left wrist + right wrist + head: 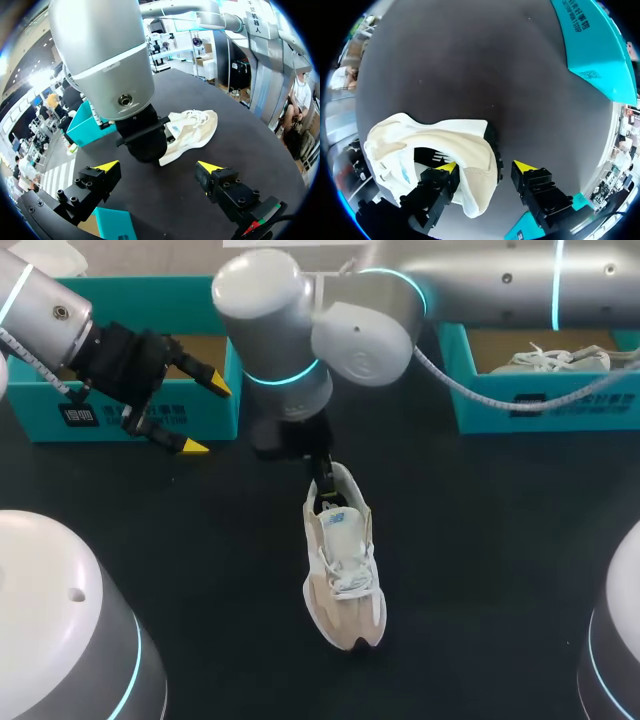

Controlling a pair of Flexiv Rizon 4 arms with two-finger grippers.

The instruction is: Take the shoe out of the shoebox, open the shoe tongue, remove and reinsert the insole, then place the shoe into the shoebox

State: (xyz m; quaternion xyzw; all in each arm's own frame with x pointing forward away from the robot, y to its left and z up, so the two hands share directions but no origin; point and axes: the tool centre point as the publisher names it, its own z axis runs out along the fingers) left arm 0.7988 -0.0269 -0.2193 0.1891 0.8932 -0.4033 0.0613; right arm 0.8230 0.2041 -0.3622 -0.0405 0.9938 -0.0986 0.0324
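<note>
The beige-and-white shoe (343, 560) stands on its sole on the black table (500, 570), toe toward the robot, outside the teal shoebox (120, 415). The right tool (485, 166) is at its heel with fingers apart. One finger reaches inside the heel opening and the other stands just behind the heel. The left tool (207, 418) hangs spread wide by the shoebox's front wall, well apart from the shoe.

Black print fronts the left shoebox (212, 408) and the right shoebox (482, 406); a blue logo marks the tongue of the shoe (345, 582). None is legible.
</note>
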